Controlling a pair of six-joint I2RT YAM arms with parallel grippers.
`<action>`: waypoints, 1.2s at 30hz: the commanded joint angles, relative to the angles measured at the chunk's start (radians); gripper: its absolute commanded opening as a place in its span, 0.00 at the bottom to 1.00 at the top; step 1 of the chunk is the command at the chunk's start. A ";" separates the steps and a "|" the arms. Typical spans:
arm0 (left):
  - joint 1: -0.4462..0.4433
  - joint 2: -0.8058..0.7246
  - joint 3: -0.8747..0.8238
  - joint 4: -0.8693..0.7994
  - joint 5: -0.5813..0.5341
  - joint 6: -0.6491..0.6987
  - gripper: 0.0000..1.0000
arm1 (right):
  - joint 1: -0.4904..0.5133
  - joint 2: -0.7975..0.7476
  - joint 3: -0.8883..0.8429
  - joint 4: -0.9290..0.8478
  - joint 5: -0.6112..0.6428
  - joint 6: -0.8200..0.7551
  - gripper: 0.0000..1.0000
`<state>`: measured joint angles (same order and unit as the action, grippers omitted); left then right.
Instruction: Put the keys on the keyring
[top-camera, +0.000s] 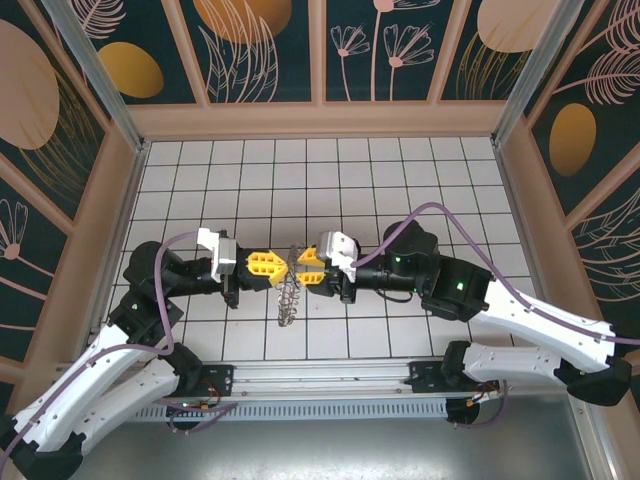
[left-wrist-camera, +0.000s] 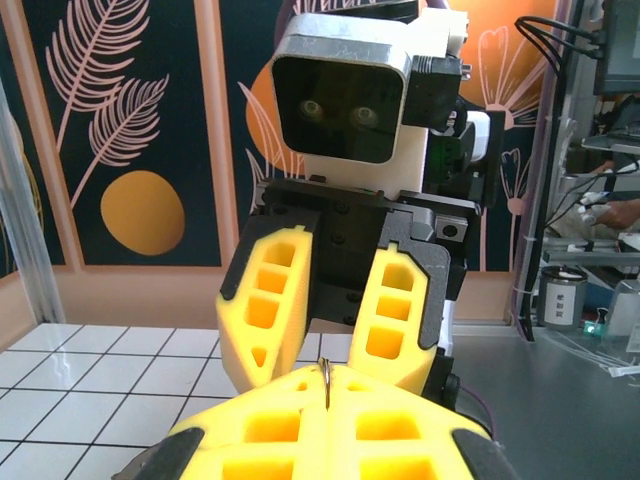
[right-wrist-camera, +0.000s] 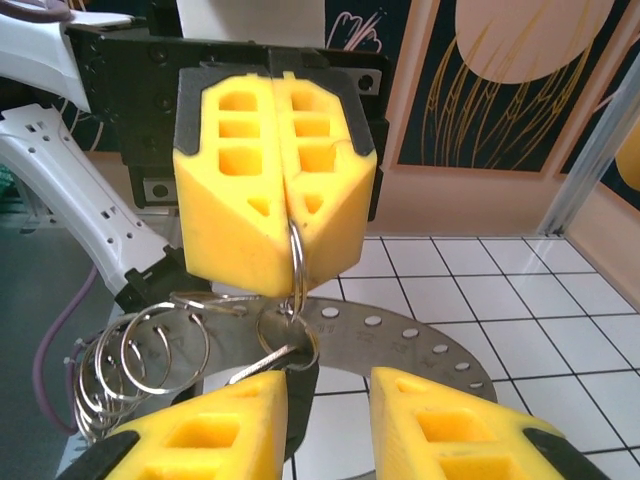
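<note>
The keyring (right-wrist-camera: 430, 345), a flat grey metal ring with holes along its rim, hangs between the two grippers above the tiles; several wire loops (right-wrist-camera: 130, 355) fan out at its left. My left gripper (left-wrist-camera: 327, 374) is shut on one thin wire loop (right-wrist-camera: 297, 262) of the keyring (top-camera: 287, 296). A small silvery ring (right-wrist-camera: 258, 364) on a small loop dangles under that grip, with a dark strip below it. My right gripper (right-wrist-camera: 330, 366) faces the left one, open, and its left finger (right-wrist-camera: 210, 435) is beside the small ring. In the top view both grippers (top-camera: 278, 265) (top-camera: 303, 268) meet nose to nose.
The white tiled floor (top-camera: 400, 180) is walled by a tan frame with patterned panels (top-camera: 260, 50). A metal rail (top-camera: 320, 378) runs along the near edge by the arm bases. Purple cables (top-camera: 440, 212) loop over each arm.
</note>
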<state>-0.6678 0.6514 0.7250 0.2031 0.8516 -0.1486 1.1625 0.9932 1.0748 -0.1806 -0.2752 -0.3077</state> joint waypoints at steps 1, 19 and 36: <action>0.001 -0.010 -0.002 0.076 0.032 -0.028 0.00 | 0.005 0.004 -0.012 0.074 -0.043 0.009 0.28; 0.001 -0.022 -0.006 0.081 0.060 -0.043 0.00 | 0.003 0.040 -0.004 0.102 -0.070 0.003 0.17; 0.002 -0.021 -0.016 0.096 0.064 -0.058 0.00 | 0.006 0.068 0.000 0.159 -0.170 0.007 0.01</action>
<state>-0.6678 0.6399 0.7177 0.2344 0.8989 -0.1864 1.1625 1.0523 1.0683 -0.0826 -0.3981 -0.3077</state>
